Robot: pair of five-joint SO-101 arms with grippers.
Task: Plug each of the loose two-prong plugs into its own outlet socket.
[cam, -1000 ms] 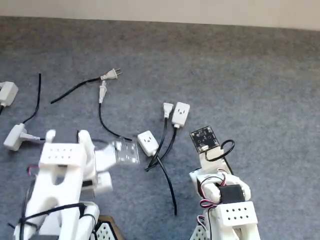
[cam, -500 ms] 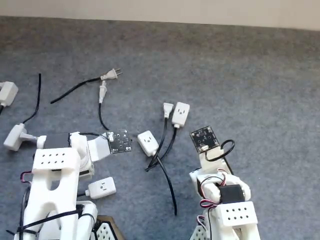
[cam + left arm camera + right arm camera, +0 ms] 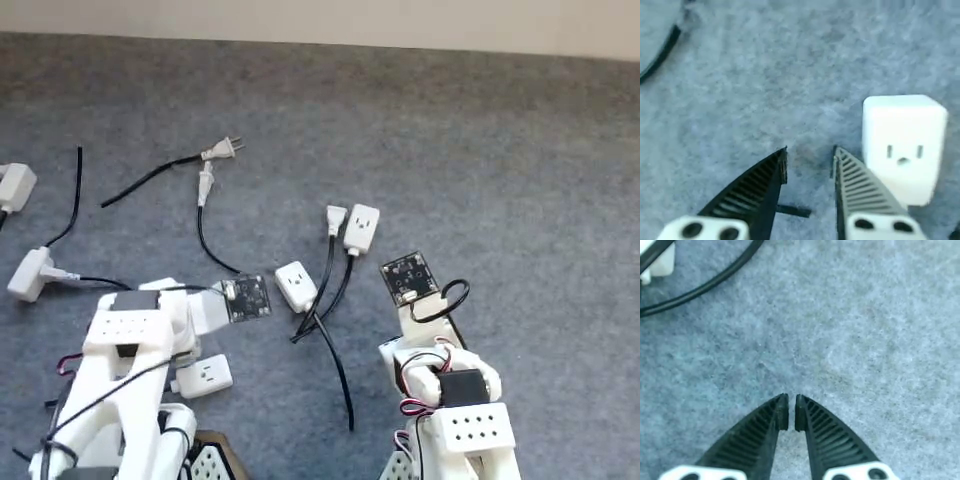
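In the left wrist view my left gripper [image 3: 810, 160] hangs open just above the grey carpet, with nothing between its fingers. A white outlet socket [image 3: 904, 145] lies right beside one fingertip, face up. In the high view that socket [image 3: 295, 285] lies by the left arm's base. A second socket [image 3: 360, 227] lies next to a white plug [image 3: 335, 218] on a black cord. Farther back are a two-prong plug [image 3: 222, 150] and another plug [image 3: 205, 181]. My right gripper [image 3: 791, 412] is shut and empty over bare carpet.
One more socket [image 3: 205, 375] rests between the arms, and two white sockets [image 3: 28, 272] [image 3: 15, 185] lie at the far left. Black cords [image 3: 330, 330] cross between the arms. A cord [image 3: 705, 285] runs past the right gripper.
The left arm's wrist came down and turned. The socket by its base came into view. The right arm kept still.
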